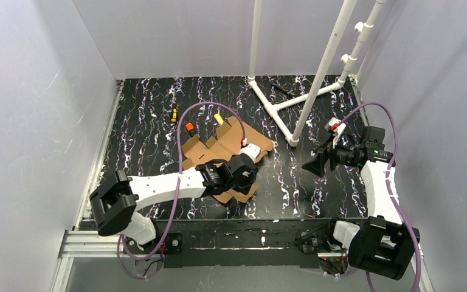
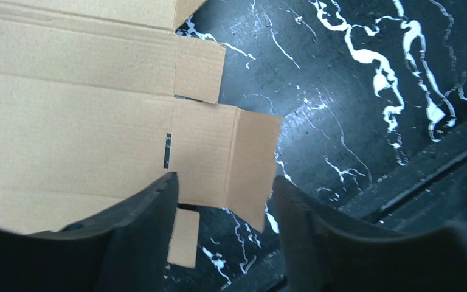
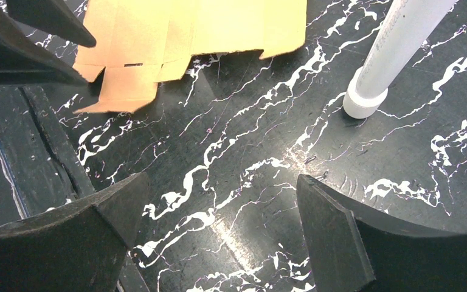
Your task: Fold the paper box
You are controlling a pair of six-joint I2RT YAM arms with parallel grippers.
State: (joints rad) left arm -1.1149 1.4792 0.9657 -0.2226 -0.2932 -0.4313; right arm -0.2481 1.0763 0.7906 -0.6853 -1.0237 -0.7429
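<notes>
The paper box [image 1: 216,151] is a flat brown die-cut cardboard sheet lying on the black marbled table. My left gripper [image 1: 246,175] hovers over its near edge. In the left wrist view the sheet [image 2: 73,115] fills the upper left, and a creased end flap [image 2: 246,164] lies just beyond the left gripper [image 2: 222,198]. Its jaws stand apart and neither pad touches the flap. My right gripper [image 1: 313,164] is open to the right of the sheet, over bare table. In the right wrist view the right gripper [image 3: 219,204] holds nothing, and the sheet [image 3: 188,30] lies ahead.
A white PVC pipe frame [image 1: 292,109] stands at the back right, one foot [image 3: 365,100] close to my right gripper. Small coloured items [image 1: 189,128] lie behind the sheet, and a white part of my left gripper is above it. Grey walls enclose the table.
</notes>
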